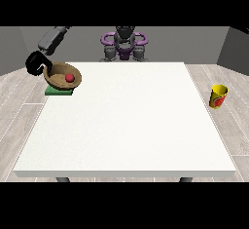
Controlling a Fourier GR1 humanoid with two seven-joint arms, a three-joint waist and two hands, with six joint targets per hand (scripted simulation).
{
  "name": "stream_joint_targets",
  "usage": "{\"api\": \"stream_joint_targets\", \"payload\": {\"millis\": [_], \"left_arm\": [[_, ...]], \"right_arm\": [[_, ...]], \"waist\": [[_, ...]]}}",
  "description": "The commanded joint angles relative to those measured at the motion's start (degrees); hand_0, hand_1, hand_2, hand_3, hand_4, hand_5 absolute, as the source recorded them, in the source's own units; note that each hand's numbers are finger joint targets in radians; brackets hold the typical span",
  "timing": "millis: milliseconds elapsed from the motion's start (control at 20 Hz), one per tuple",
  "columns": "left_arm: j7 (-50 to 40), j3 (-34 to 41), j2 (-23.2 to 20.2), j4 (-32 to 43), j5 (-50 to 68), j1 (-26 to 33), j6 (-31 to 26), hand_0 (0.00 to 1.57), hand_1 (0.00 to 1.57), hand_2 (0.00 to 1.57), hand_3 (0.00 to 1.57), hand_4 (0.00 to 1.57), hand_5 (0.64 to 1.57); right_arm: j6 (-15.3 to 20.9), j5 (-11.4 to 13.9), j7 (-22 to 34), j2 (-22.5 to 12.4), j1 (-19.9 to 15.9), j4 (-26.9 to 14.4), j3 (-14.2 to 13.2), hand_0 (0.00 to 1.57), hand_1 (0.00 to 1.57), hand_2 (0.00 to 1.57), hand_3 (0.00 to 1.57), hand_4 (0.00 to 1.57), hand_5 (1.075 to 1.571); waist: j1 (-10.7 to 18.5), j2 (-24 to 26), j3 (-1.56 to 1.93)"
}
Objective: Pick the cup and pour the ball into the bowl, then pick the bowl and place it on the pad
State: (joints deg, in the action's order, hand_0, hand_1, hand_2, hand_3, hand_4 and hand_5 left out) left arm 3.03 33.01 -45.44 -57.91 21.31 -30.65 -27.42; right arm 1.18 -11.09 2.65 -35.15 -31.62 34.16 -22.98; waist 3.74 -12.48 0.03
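A brown wooden bowl (62, 75) sits tilted at the table's far left, its rim raised on the left side. A red ball (69, 78) lies inside it. The bowl's lower edge is over a green pad (59, 91); whether it touches the pad I cannot tell. The black hand at the view's left (36, 63) curls round the bowl's left rim. A yellow cup (218, 96) with a red mark shows beyond the table's right edge, off the tabletop. No hand shows at the view's right.
The white table (126, 125) fills the middle of the view. The robot's torso (124, 43) stands behind its far edge. The grey arm (52, 38) reaches down from the upper left. Wooden floor surrounds the table.
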Motion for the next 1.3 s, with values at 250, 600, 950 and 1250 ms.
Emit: {"api": "stream_joint_targets", "payload": {"millis": [250, 600, 950, 1250], "left_arm": [[0.1, 0.8, -2.1, -0.6, 1.7, -0.1, -0.2, 0.00, 0.00, 0.00, 0.00, 1.19, 1.561], [3.0, 0.0, -1.8, 1.0, 1.3, -0.5, -0.7, 0.00, 0.00, 0.00, 0.00, 1.19, 1.565], [5.0, 0.1, -3.7, 3.5, 0.4, -2.0, 0.0, 0.00, 0.00, 0.00, 0.00, 1.19, 1.569], [-1.6, -3.0, -0.1, -3.2, 2.1, -0.7, 2.1, 0.00, 0.00, 0.00, 0.00, 1.19, 1.569]], "right_arm": [[3.8, -0.8, -3.7, -3.7, -1.8, -3.9, -3.6, 1.51, 1.51, 1.41, 0.82, 0.00, 1.552], [6.5, -1.6, -3.8, 0.2, -5.8, -3.3, -3.1, 1.44, 1.44, 1.38, 0.68, 0.00, 1.535], [5.3, 2.7, -1.1, -1.9, -8.1, -2.4, 1.9, 0.19, 0.19, 0.41, 0.79, 0.00, 1.454], [3.9, 4.8, -1.2, -1.2, -6.5, -6.4, 3.8, 0.00, 0.00, 0.00, 0.00, 0.00, 1.407]], "waist": [[0.8, -3.4, 0.01], [1.8, -4.3, 0.02], [1.7, -6.0, -0.05], [2.7, 0.3, 0.03]]}}
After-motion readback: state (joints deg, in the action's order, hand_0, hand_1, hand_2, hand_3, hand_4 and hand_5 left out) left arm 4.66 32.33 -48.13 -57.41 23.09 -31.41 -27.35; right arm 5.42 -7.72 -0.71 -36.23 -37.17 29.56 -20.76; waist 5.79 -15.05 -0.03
